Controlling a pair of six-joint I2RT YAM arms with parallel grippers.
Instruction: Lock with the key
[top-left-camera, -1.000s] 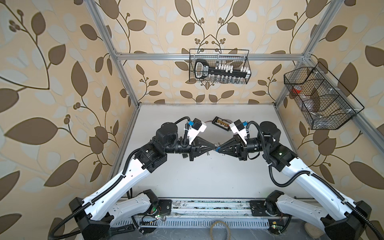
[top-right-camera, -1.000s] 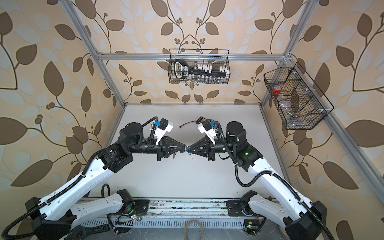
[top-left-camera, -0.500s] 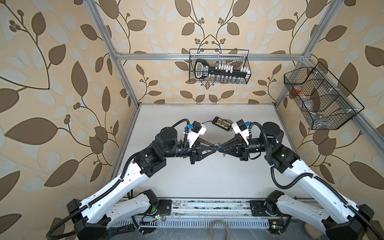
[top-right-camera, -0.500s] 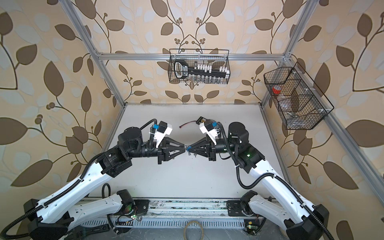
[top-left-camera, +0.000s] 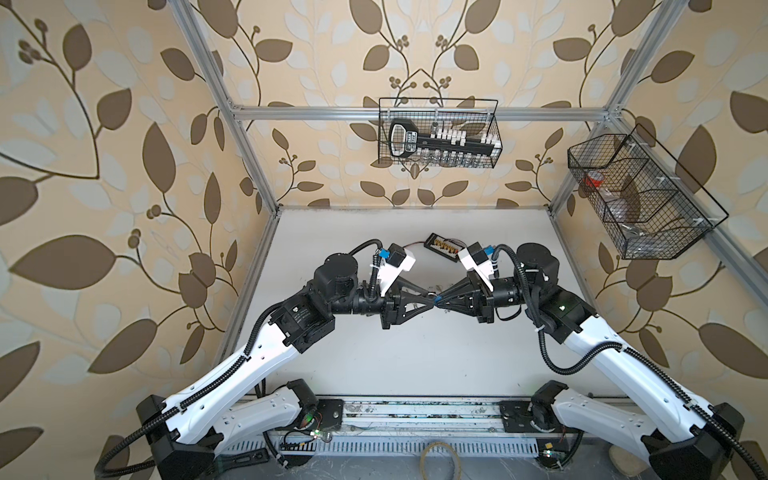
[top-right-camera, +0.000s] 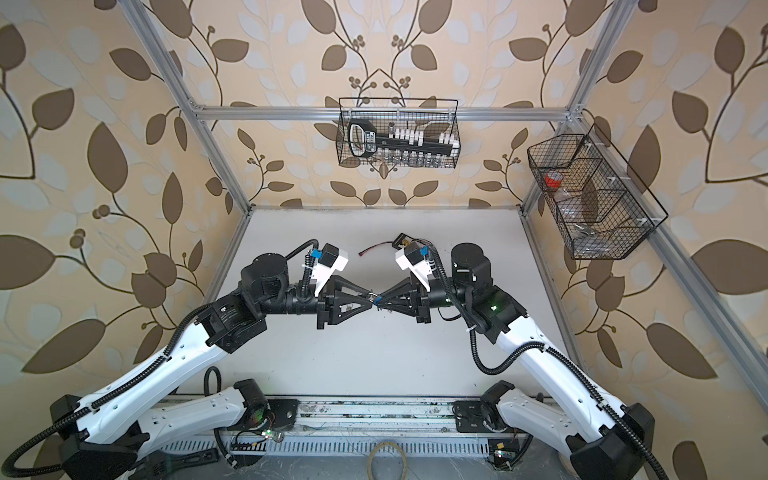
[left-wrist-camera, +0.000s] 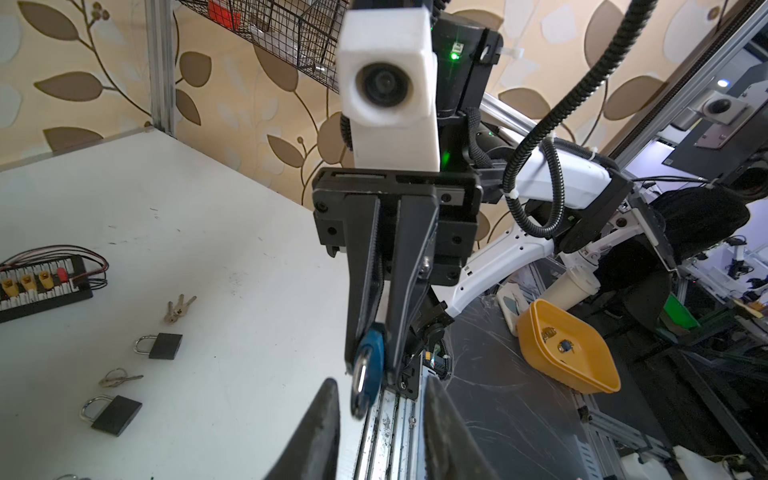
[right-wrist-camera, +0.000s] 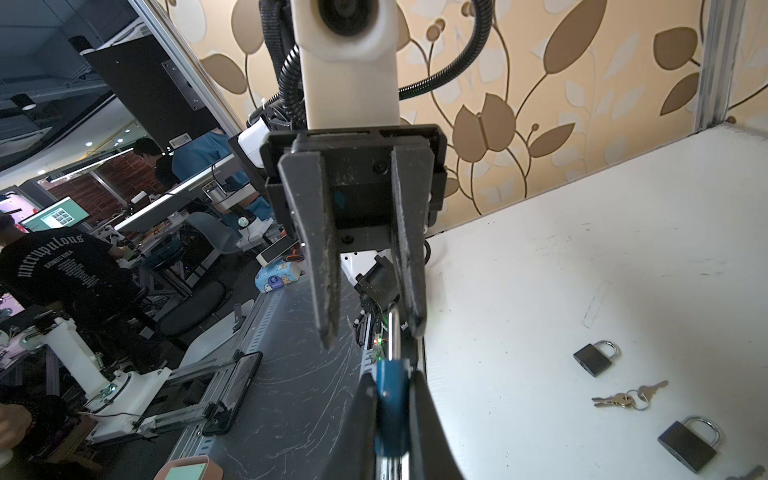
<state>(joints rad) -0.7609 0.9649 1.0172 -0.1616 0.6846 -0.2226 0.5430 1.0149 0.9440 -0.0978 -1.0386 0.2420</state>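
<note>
A blue padlock (right-wrist-camera: 388, 411) is being gripped between the jaws of the right gripper (right-wrist-camera: 390, 395), raised over the middle of the white table (top-left-camera: 415, 365). Its silver end is being pointed at the left gripper (right-wrist-camera: 372, 334), whose jaws are being seen spread apart, with nothing gripped. A black padlock (left-wrist-camera: 160, 345) and keys (left-wrist-camera: 180, 305) are lying on the table nearby.

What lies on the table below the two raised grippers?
Two black padlocks and two key bunches. In both top views the left gripper and right gripper cover most of them.
</note>
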